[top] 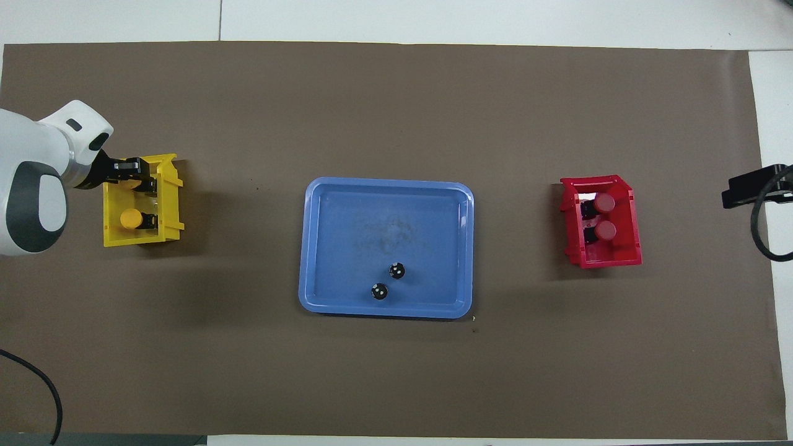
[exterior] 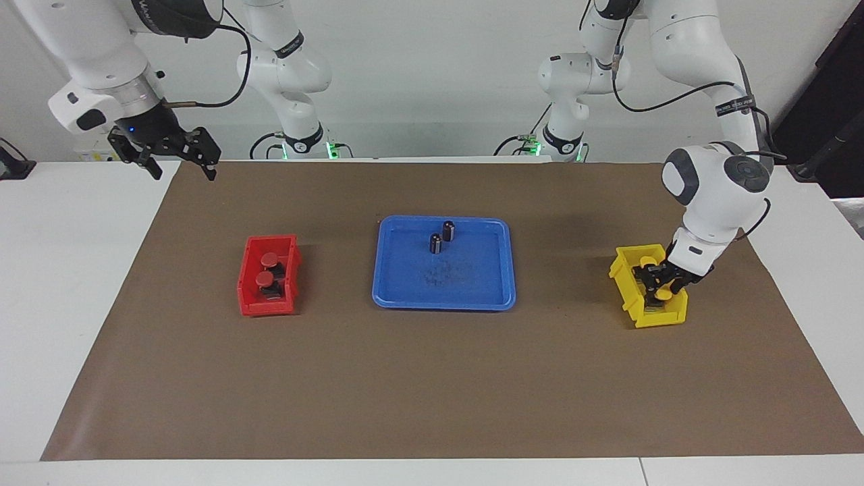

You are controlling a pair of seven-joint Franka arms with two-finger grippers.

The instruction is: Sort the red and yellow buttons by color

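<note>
Two red buttons (exterior: 269, 259) (exterior: 264, 278) sit in the red bin (exterior: 266, 309), toward the right arm's end of the table; they also show in the overhead view (top: 604, 202) (top: 604, 231). One yellow button (exterior: 646, 261) (top: 131, 218) lies in the yellow bin (exterior: 658, 318) (top: 139, 238), toward the left arm's end. My left gripper (exterior: 665, 287) (top: 131, 176) is down inside that bin, opening to let go of the second yellow button (exterior: 665, 292). My right gripper (exterior: 179, 162) is open and empty, raised by the middle of the mat's side edge, waiting.
A blue tray (exterior: 405, 297) (top: 322, 248) lies mid-table between the bins. It holds two small dark cylinders with silvery bands (exterior: 436, 244) (exterior: 449, 231) in its part nearer to the robots. A brown mat (exterior: 432, 378) covers the table.
</note>
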